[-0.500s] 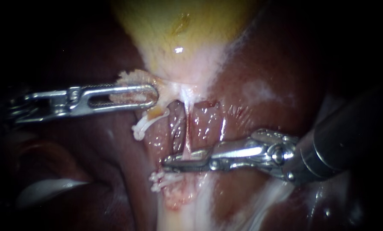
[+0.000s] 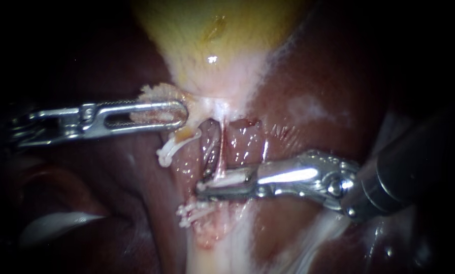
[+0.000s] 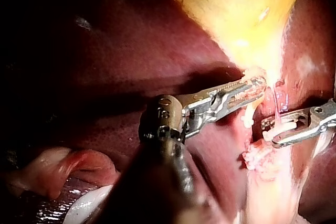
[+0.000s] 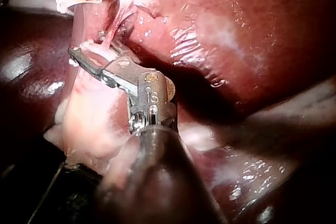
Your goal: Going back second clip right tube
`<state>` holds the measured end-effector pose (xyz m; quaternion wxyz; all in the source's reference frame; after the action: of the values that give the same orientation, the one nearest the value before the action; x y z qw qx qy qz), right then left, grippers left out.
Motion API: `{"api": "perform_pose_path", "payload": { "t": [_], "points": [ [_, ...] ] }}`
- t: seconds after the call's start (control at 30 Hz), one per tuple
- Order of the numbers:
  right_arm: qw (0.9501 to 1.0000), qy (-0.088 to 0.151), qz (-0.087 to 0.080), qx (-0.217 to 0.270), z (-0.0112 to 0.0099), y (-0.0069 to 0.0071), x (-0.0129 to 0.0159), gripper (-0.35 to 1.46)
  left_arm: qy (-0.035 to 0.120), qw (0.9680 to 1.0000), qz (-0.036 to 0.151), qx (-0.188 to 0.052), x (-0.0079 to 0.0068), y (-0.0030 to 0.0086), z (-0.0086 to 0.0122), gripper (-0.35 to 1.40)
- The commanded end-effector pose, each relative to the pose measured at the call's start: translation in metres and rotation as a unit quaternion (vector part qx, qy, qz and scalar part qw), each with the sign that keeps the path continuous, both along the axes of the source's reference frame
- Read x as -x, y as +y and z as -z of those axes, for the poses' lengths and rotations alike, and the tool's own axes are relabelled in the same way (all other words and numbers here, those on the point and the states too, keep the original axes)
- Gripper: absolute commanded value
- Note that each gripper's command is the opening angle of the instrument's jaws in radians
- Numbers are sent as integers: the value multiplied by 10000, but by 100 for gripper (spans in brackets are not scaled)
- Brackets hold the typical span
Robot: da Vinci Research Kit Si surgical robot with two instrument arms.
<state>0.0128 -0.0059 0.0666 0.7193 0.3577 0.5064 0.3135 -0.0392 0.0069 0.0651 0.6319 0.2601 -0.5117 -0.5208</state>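
Steel end effector of my right instrument point(image 2: 207, 186) stands slightly parted around the thin right tube point(image 2: 221, 152); pull it straight back, without dragging the tube. Behind, my left instrument point(image 2: 181, 114) is clenched on the gallbladder point(image 2: 212, 50) edge.

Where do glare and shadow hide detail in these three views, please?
Endoscope view: a glint on the gallbladder, a bright streak along the right instrument, dark margins swallowing the shaft of the left instrument. Left wrist view: glare on the gallbladder, that shaft in shadow. Right wrist view: wet highlights on the liver, the right shaft dark.
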Motion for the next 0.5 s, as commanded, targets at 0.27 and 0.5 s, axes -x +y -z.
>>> {"api": "perform_pose_path", "payload": {
  "t": [0.27, 0.5],
  "points": [
    [9995, 82, 75, 296, -13, -6, 0, 49, -20, 10000, -3, 6, 0, -1, 0, -35],
    [9977, 135, 174, 634, -18, -3, 4, 49, -19, 10000, -2, 7, 0, -1, -1, -35]
  ]
}}
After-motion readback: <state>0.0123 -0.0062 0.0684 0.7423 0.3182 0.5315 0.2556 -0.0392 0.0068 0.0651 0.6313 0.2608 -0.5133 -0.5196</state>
